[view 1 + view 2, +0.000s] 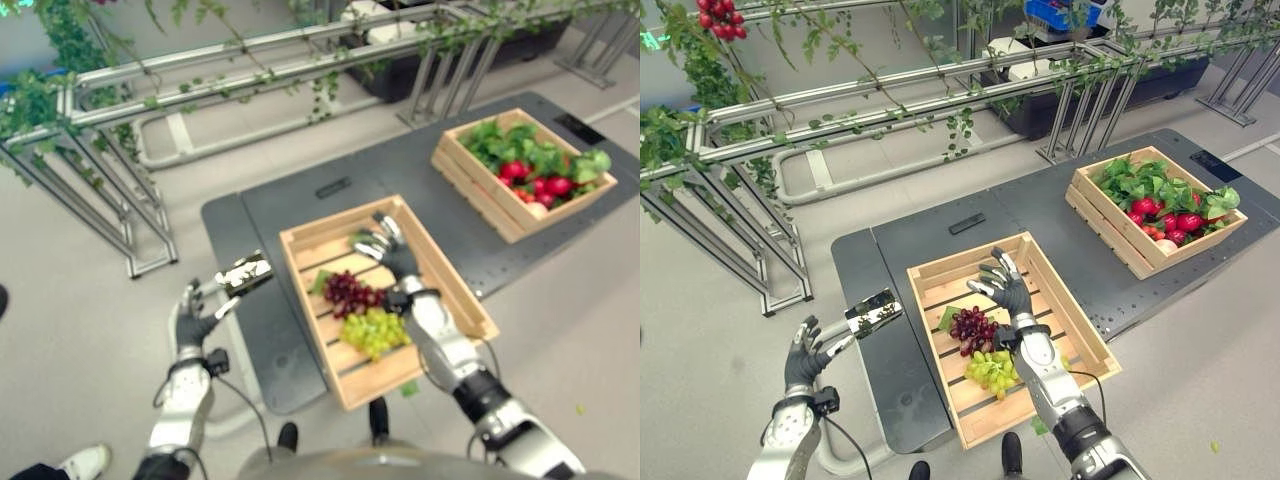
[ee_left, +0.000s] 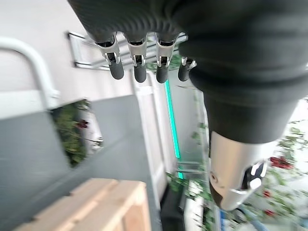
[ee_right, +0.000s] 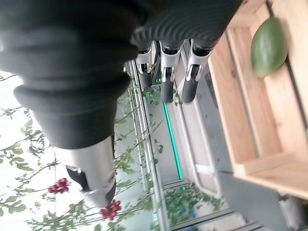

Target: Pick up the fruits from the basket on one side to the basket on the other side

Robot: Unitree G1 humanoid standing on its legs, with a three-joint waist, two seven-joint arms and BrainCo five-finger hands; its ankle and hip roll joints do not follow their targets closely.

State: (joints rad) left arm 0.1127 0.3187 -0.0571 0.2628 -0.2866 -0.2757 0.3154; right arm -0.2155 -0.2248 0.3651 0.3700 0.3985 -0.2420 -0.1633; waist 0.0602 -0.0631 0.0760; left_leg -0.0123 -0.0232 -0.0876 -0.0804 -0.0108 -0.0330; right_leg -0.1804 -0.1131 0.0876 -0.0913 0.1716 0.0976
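Over the near wooden crate, the right hand hovers with its fingers spread and relaxed, grasping nothing. Just below and behind that hand, toward the robot, lie a bunch of dark red grapes and a bunch of green grapes, side by side on the crate's slatted floor; whether the hand touches them cannot be told. A green leaf lies beside the red bunch. Farther to the right on the dark grey counter stands a second wooden crate, well apart, holding red fruits among leafy greens. Off the counter's left edge, the left hand hangs over the pale floor, fingers loosely extended and empty. Beyond the counter run metal rail frames draped with green vines, with red berry clusters hanging above.
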